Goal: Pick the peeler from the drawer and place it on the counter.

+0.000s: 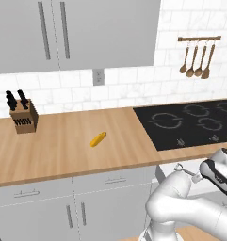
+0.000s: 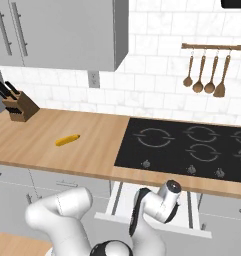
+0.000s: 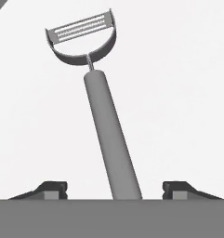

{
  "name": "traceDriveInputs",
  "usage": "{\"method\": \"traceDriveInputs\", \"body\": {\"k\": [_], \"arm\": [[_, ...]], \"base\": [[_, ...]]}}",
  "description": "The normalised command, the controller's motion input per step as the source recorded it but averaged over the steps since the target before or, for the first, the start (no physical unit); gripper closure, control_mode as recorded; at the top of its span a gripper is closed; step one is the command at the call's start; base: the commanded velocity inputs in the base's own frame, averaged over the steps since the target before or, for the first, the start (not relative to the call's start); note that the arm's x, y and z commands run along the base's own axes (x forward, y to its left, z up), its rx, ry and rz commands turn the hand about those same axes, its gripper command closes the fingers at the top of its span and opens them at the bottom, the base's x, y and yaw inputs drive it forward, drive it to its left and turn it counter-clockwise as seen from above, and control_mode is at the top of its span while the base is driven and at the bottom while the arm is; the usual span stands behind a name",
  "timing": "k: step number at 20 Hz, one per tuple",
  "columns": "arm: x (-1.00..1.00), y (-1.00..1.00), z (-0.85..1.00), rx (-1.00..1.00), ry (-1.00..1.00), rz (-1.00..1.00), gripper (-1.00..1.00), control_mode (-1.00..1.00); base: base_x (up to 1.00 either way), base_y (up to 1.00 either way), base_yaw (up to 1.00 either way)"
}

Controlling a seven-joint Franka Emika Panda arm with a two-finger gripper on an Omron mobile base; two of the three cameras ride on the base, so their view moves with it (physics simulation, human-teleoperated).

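The peeler lies on the pale floor of the open drawer, its looped blade head pointing away from the hand and its grey handle running back between my fingertips. My gripper straddles the handle's near end, open, with a gap on each side between the fingers and the handle. In the left base view the peeler sticks out from the gripper over the drawer, below the counter. In the right base view the arm reaches down into the pulled-out drawer.
A yellow oblong object lies mid-counter. A knife block stands at the back left. The black cooktop sits right of the bare wood, above the drawer. Wooden spoons hang on a wall rail. Grey cabinet doors are below the counter.
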Motion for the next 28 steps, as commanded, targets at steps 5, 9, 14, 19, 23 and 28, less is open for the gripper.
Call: {"method": "traceDriveInputs", "body": {"k": [5, 9, 14, 19, 23, 28], "arm": [[-0.05, 0.06, -0.27, 0.00, 0.00, 0.05, 1.00, -1.00], [-0.34, 0.01, -0.14, 0.00, 0.09, 0.10, 1.00, -1.00], [-0.42, 0.03, -0.10, 0.00, 0.02, 0.09, 1.00, -1.00], [-0.53, 0.00, 0.20, 0.00, -0.15, 0.05, 1.00, -1.00], [-0.48, 0.00, 0.56, -0.04, -0.16, 0.09, 1.00, -1.00], [-0.45, 0.00, 0.71, -0.12, -0.02, 0.11, 1.00, -1.00]], "base": [[0.00, 0.00, 0.00], [0.00, 0.00, 0.00], [0.00, 0.00, 0.00], [0.00, 0.00, 0.00], [0.00, 0.00, 0.00], [0.00, 0.00, 0.00]]}}
